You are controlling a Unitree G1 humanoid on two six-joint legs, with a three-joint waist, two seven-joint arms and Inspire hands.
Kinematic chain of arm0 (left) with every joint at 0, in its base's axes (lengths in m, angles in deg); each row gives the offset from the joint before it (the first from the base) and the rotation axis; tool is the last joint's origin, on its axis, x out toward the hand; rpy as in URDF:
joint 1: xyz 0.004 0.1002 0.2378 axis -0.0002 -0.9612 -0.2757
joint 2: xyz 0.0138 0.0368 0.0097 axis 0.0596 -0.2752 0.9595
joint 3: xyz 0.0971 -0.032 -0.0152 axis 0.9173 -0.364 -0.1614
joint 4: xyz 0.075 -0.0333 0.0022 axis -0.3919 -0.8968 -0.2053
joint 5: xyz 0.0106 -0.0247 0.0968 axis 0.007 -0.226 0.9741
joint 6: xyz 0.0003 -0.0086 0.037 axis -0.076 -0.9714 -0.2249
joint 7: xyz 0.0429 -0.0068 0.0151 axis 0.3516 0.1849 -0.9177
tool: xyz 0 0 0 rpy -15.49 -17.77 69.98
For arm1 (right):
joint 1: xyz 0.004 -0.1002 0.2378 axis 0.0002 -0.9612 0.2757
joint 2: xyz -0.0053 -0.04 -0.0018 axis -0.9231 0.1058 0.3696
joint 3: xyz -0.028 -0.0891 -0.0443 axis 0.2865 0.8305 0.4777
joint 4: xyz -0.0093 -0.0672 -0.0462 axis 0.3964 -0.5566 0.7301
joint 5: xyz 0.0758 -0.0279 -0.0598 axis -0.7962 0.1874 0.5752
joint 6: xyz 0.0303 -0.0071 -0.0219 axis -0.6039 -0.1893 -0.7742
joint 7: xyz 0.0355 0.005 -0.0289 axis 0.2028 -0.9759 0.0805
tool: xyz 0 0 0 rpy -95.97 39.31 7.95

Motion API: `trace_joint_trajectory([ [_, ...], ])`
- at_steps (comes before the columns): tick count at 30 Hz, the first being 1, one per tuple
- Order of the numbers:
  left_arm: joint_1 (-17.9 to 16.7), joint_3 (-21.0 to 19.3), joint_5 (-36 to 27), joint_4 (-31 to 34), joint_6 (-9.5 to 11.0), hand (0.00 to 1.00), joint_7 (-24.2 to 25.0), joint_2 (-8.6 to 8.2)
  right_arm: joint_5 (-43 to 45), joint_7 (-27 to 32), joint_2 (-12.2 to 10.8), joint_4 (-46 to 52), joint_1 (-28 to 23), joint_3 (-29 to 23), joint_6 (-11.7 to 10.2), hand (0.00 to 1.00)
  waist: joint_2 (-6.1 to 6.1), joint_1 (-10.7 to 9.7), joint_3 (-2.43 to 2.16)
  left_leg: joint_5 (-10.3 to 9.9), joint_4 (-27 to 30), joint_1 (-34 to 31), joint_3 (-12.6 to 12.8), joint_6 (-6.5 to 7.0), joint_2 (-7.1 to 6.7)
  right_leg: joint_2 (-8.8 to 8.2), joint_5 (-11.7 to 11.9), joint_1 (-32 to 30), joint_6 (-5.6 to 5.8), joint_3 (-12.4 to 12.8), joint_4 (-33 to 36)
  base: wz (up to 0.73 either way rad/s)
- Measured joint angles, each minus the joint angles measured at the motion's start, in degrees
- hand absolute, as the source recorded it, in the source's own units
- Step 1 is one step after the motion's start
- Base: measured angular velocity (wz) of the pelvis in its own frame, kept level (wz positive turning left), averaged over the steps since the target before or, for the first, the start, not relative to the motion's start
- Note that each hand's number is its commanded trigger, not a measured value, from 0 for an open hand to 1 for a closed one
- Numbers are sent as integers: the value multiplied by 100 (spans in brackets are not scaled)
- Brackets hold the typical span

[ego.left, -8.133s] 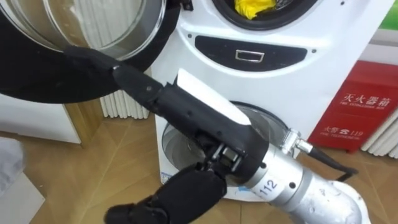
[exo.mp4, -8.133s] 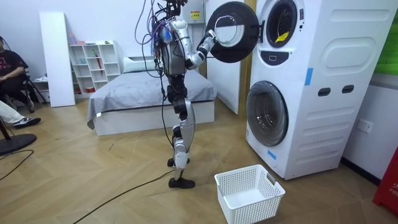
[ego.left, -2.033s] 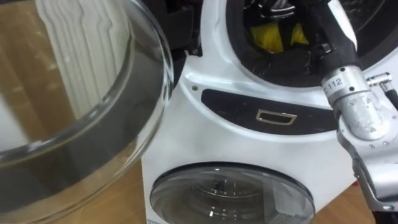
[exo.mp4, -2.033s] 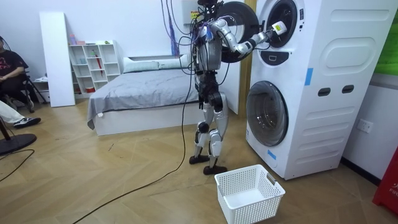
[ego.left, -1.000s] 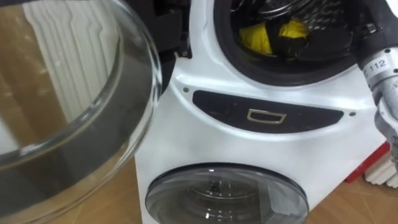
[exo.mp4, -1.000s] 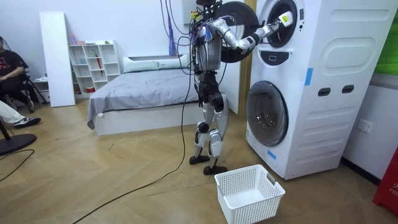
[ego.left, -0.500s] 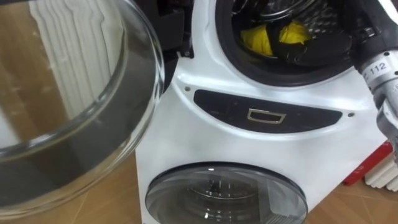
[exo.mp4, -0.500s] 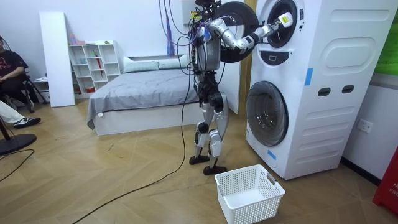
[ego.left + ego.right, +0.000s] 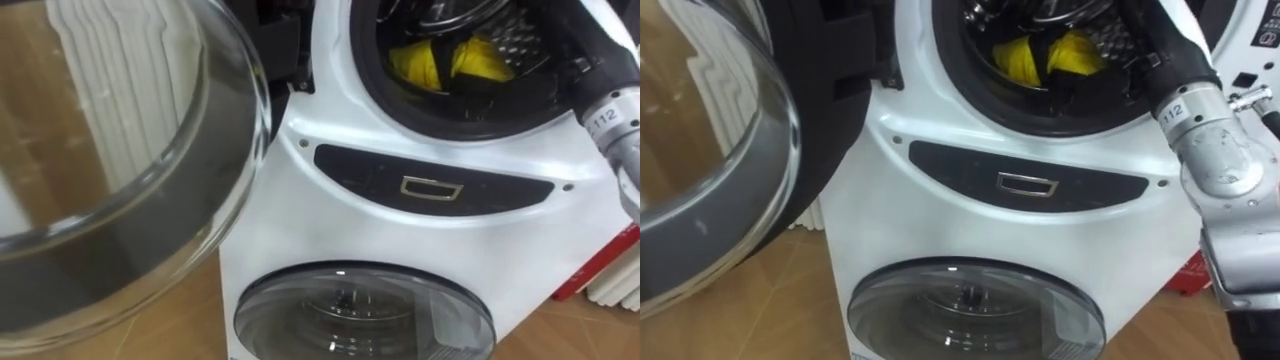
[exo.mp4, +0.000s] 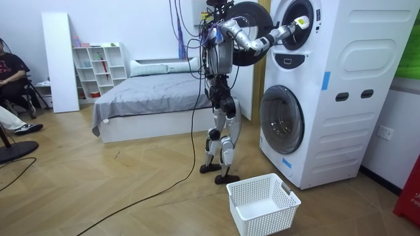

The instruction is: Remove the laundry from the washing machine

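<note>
1. Hanging open at left, the glass door bares the drum of the upper washing machine; opening looks done.
2. Yellow garment lies inside the drum, not yet lifted out.
3. Right hand reaches into the drum, against the garment's right side; whether it grips cannot be told. Extraction remains.

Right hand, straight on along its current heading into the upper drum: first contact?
Most likely the yellow cloth. The right hand sits right at it inside the upper drum, though whether they touch can't be confirmed. Past the cloth comes the drum's perforated wall.
</note>
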Motion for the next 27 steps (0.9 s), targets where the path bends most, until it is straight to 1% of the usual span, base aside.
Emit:
trace_joint_trajectory([
  [1, -1, 0, 4, -33, -27, 0, 21, 0, 222, -145, 0, -165, 98, 66, 90, 0, -34, 47, -20, 0, 0, 1, -15, -1, 0, 1, 0, 5, 0, -15, 8, 0],
  [3, -12, -3, 7, -52, -95, 0, 100, 1, 359, -331, 2, -424, 283, 90, 187, 0, -71, 91, -39, 0, 11, 15, -37, 0, -4, 1, 0, 34, 0, -37, 5, 6],
  [6, -9, 1, 6, -180, -132, 0, 162, 18, 523, -588, 4, -958, 652, 181, 307, 0, -141, 161, -10, 0, 20, 77, -67, -1, -11, 11, 0, 108, 0, -73, -2, 6],
  [7, -5, 5, -2, -266, -176, 0, 162, 44, 523, -708, 7, -1211, 812, 231, 308, 0, -171, 159, -4, 0, 15, 103, -90, -1, -12, 11, 0, 141, 0, -82, -2, 5],
  [9, -8, 65, -7, -301, -244, 0, 162, 113, 520, -846, 17, -1557, 997, 264, 353, 0, -236, 162, 2, -3, 8, 107, -127, -5, -12, 5, 0, 163, -1, -128, -4, 9],
  [10, -4, 86, -3, -341, -279, 0, 162, 141, 521, -927, 17, -1741, 1123, 298, 418, 0, -259, 177, -7, -3, 9, 113, -137, -6, -12, 2, 1, 175, -2, -166, -8, 6],
  [11, -4, 92, -3, -343, -304, 0, 163, 144, 522, -961, 19, -1824, 1178, 321, 433, 0, -262, 190, -8, -4, 11, 117, -137, -6, -12, 2, 2, 182, -2, -166, -10, 3],
  [13, -1, 97, -3, -343, -340, 0, 165, 148, 537, -1052, 42, -1963, 1282, 326, 547, 0, -270, 247, -7, -4, 15, 122, -147, -6, -16, -2, 2, 190, -2, -170, -12, 0],
  [16, 0, 131, -4, -371, -343, 0, 169, 177, 532, -1112, 121, -2054, 1292, 328, 548, 0, -274, 287, -9, -3, 25, 127, -172, -6, -16, -32, 2, 201, -2, -182, -12, 2],
  [19, -1, 210, -4, -417, -342, 0, 167, 219, 531, -1189, 123, -2135, 1375, 360, 548, 0, -277, 287, -7, -3, 21, 123, -173, -6, -17, -27, 2, 199, -2, -184, -16, 0],
  [21, 2, 215, -3, -442, -344, 0, 162, 227, 532, -1227, 134, -2183, 1452, 440, 549, 0, -277, 283, -5, -3, 17, 121, -173, -6, -17, -17, 2, 196, -2, -182, -19, 0],
  [27, 32, 316, 1, -459, -344, 0, 161, 230, 530, -1305, 142, -2322, 1506, 453, 550, 0, -273, 283, -3, -3, 36, 124, -180, -6, -19, 9, 2, 208, -2, -156, -23, 0],
])
